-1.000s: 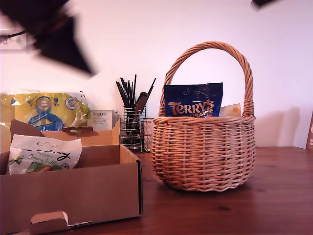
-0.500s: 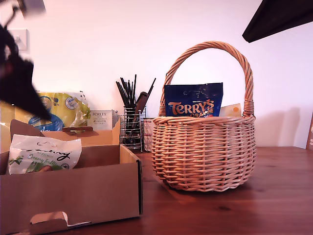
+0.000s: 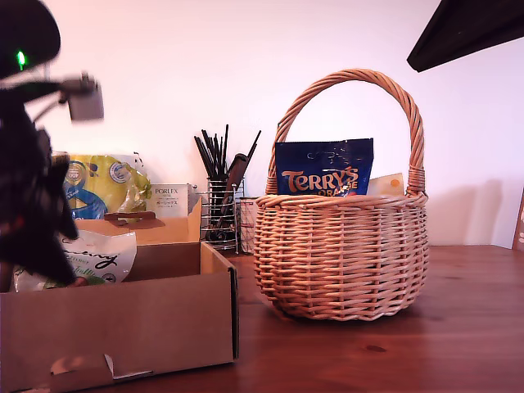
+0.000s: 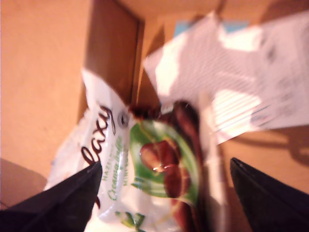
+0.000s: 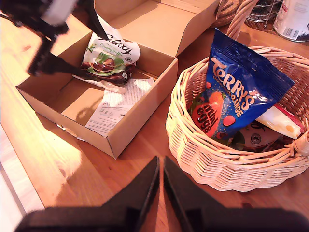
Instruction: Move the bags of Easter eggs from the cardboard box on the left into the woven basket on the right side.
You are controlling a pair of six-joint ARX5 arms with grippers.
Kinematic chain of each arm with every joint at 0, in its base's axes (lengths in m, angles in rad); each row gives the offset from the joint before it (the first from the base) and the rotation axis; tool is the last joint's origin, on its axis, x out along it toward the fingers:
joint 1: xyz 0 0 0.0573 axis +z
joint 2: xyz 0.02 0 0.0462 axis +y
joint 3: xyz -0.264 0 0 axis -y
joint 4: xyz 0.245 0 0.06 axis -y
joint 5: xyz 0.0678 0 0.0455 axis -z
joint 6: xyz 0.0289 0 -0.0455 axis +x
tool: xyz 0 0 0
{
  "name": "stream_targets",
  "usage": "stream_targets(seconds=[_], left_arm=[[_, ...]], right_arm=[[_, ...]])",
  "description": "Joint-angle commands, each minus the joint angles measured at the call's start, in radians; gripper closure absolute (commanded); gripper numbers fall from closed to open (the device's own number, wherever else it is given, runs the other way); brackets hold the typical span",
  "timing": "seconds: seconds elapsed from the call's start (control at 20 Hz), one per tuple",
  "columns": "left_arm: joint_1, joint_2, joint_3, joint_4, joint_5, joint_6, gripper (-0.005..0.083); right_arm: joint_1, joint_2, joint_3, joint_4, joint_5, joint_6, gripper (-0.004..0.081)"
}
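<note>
The white and green Galaxy bag [image 4: 145,164] [image 3: 106,255] [image 5: 108,50] leans in the cardboard box [image 3: 131,327] [image 5: 130,123] at the exterior view's left. My first gripper [image 4: 164,166] [image 5: 79,48] is open, with one dark finger on each side of that bag; its blurred arm [image 3: 33,188] hangs over the box. The woven basket [image 3: 340,254] [image 5: 217,150] holds the blue Terry's bag [image 3: 323,168] [image 5: 236,96], a pale cream pouch [image 5: 277,121] and others partly hidden. My second gripper [image 5: 160,166] is shut and empty, high above the table between box and basket.
A printed paper sheet [image 5: 120,104] lies on the box floor. Behind the box stand a yellow package [image 3: 102,184], a Porlex carton [image 3: 170,199] and a wire utensil holder [image 3: 219,205]. The wooden table [image 3: 458,327] stretches to the exterior view's right of the basket.
My first arm has dropped from the exterior view's upper left down into the box, now covering part of the Galaxy bag. The second arm came into the upper right, then held still.
</note>
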Motion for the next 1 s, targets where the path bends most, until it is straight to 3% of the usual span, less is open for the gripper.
stream_targets(seconds=[0.0, 0.5, 0.6, 0.7, 0.85, 0.95], left_arm=[[0.014, 0.036, -0.011, 0.033, -0.002, 0.024, -0.0005], [0.060, 0.137, -0.010, 0.023, 0.081, 0.023, -0.0003], [0.059, 0.151, -0.010, 0.006, 0.098, 0.020, 0.0031], [0.059, 0.156, -0.010, -0.004, 0.100, 0.020, 0.0162], [0.059, 0.156, -0.010, -0.003, 0.100, 0.020, 0.0496], [0.059, 0.156, -0.010, 0.001, 0.100, 0.021, 0.0562]], right_arm=[[-0.002, -0.008, 0.004, 0.001, -0.003, 0.000, 0.0783], [-0.002, -0.016, 0.004, 0.001, -0.003, 0.000, 0.0783], [-0.002, -0.016, 0.004, 0.001, -0.003, 0.000, 0.0783], [-0.002, -0.016, 0.004, 0.003, -0.003, 0.000, 0.0783], [-0.002, -0.016, 0.004, 0.007, -0.003, -0.001, 0.0783], [-0.002, -0.016, 0.004, 0.007, -0.003, -0.001, 0.0783]])
